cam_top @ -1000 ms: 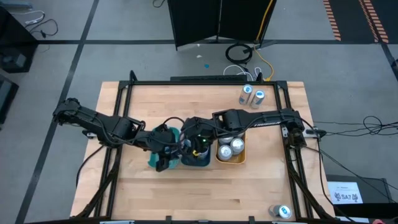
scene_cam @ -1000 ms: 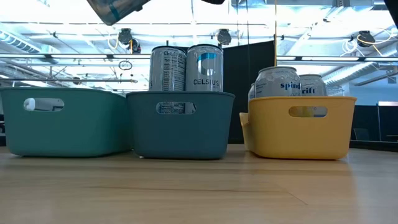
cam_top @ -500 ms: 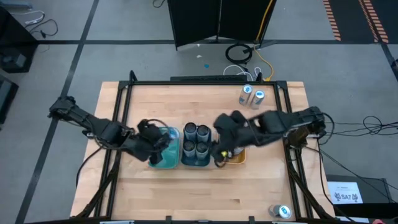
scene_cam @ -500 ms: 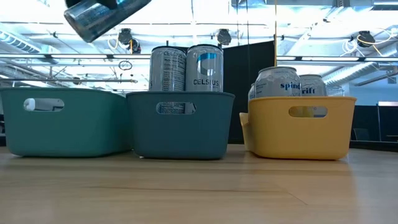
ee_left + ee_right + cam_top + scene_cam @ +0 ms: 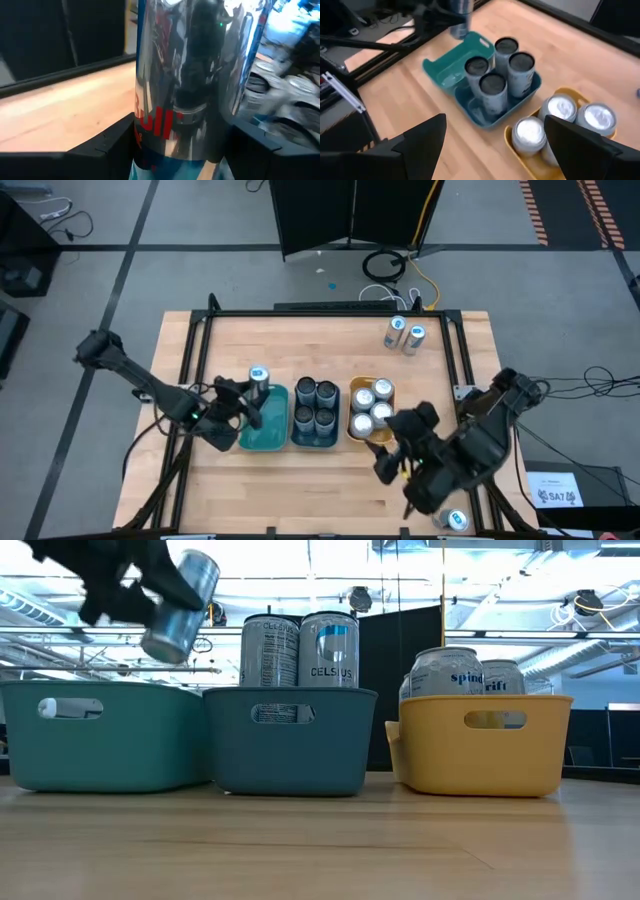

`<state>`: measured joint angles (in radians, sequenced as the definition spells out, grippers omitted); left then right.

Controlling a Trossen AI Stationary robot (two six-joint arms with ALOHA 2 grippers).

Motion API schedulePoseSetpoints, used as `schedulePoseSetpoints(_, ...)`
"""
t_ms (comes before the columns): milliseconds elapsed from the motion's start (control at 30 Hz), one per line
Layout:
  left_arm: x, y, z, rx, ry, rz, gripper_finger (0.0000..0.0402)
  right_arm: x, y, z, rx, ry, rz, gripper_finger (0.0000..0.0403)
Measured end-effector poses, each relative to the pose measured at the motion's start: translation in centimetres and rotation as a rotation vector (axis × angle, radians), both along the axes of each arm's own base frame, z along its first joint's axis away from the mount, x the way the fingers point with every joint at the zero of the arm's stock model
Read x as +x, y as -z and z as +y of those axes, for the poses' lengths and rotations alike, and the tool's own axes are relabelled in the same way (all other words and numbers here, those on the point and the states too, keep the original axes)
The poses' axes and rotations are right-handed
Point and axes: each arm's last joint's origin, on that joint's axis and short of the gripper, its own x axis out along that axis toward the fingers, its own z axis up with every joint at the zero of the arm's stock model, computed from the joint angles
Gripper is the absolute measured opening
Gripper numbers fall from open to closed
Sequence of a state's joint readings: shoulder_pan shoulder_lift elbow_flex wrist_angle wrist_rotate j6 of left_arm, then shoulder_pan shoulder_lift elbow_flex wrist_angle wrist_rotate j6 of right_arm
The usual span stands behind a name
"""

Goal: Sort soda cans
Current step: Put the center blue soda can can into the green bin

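Note:
My left gripper (image 5: 245,395) is shut on a silver soda can (image 5: 257,376) with red lettering (image 5: 152,122), above the far end of the teal tray (image 5: 262,432). In the low view the can (image 5: 182,605) hangs tilted over that tray (image 5: 100,735). Several dark-topped cans (image 5: 315,405) stand in the dark blue tray (image 5: 316,442). Four silver cans (image 5: 372,402) stand in the orange tray (image 5: 372,435). My right gripper (image 5: 392,462) is open with nothing between its fingers, off the orange tray's near right corner. My left gripper pinches the can's side wall (image 5: 145,140) between its two fingers (image 5: 107,145), one on each side of the can. The fingers come from the table's left side, slanting a little downward. The can is lifted clear and tilted, its top (image 5: 205,565) leaning toward the dark blue tray.
Two more cans (image 5: 405,335) stand at the far right of the table, and one (image 5: 455,521) at the near right corner. The three trays sit side by side in the table's middle. Bare wood (image 5: 300,480) lies in front of them.
My left gripper has carried the can toward the table's left and down, and has turned it from lying nearly level to tilted with its top up. My right gripper has drawn back from over the dark blue tray toward the near right corner, uncovering the trays.

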<state>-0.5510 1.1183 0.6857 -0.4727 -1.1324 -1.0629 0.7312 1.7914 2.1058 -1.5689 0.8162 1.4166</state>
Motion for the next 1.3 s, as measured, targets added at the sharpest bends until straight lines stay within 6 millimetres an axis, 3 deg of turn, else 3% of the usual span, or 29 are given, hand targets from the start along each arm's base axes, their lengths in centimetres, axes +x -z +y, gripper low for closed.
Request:
schedulePoseSetpoints(267, 1.8, 4.0, 0.5, 0.029, -0.115, -0.046, 0.0257, -0.7, 0.9, 1.3, 0.05, 0.026, -0.014, 0.0329)
schedulePoseSetpoints(567, 4.0, 8.0, -0.5, -0.008, -0.152, -0.078, 0.0257, -1.0, 0.9, 1.6, 0.06, 0.017, -0.014, 0.0329)
schedulePoseSetpoints(800, 4.5, 10.6, -0.3, -0.004, -0.198, -0.053, 0.0257, -1.1, 1.0, 1.8, 0.079, 0.002, 0.008, 0.0329)
schedulePoseSetpoints(1300, 5.5, 11.7, 0.9, -0.066, -0.217, 0.0, 0.0257, -1.1, 1.0, 2.0, 0.106, -0.005, 0.012, 0.0329)
